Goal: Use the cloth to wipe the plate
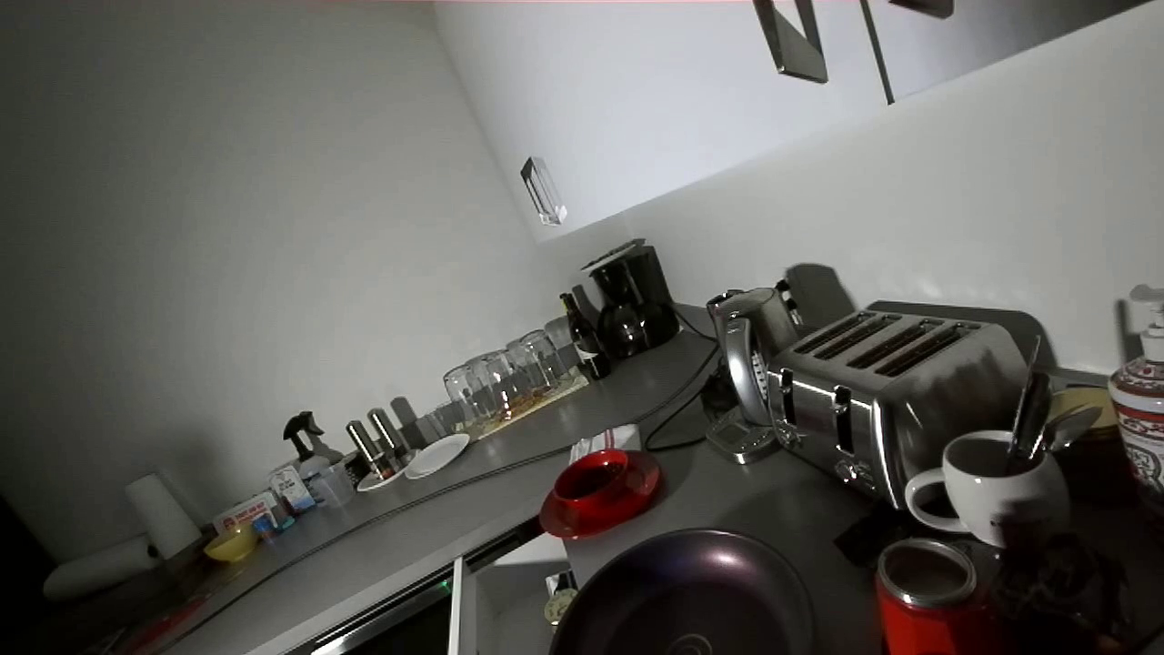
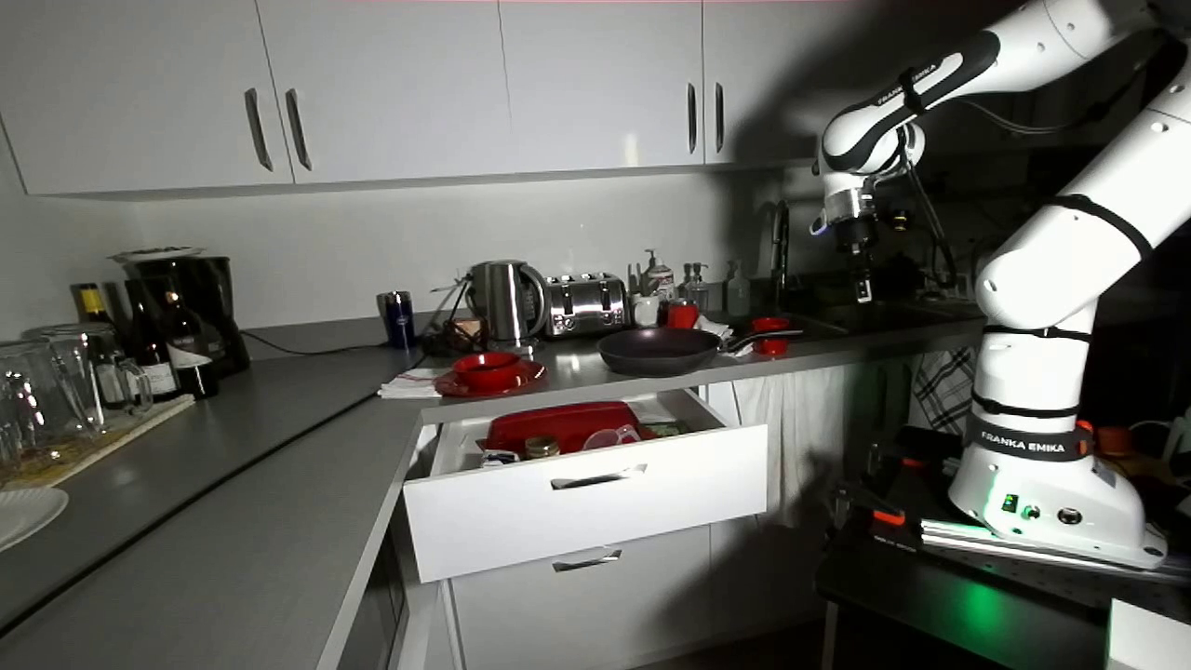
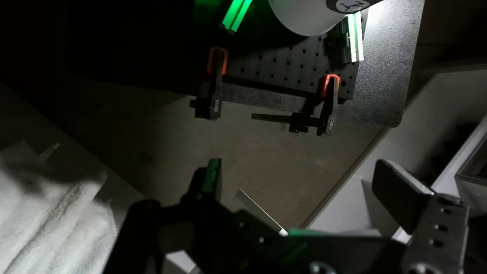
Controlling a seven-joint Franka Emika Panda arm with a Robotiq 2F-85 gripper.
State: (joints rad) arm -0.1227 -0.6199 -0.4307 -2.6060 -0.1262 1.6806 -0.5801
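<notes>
Jaws spread far apart with nothing between them, the black two-fingered gripper [image 3: 302, 179] hangs in the air, well away from the dishes. Judging by this, the approach is in hand: the cloth is not yet grasped and no wiping is under way. That cloth is probably the small, crumpled, pale grey-white rag [image 2: 713, 328] on the smooth grey counter [image 2: 260, 540], just beside the dark, glossy, shallow round pan [image 2: 659, 349]; whether they touch is unclear. The red plate under the red bowl seems to be the plate meant, not the pan, which has a long handle [image 2: 761, 339]. Wrinkled white fabric [image 3: 49, 213] also fills the left edge of the wrist view; whether it is the same piece cannot be told. Next, the gripper likely needs to travel to the rag, come down with its fingers astride a raised fold, and pinch it before crossing to the plate. The pan's handle could snag a finger near the rag; a red canister with a metal rim [image 1: 928, 619], a rounded white ceramic mug [image 1: 987, 491] and a small red vessel [image 2: 770, 347] crowd the same stretch. Below, a white drawer [image 2: 586, 512] juts out. Farther along, the red bowl [image 1: 596, 478] sits on the red plate [image 1: 577, 523].
</notes>
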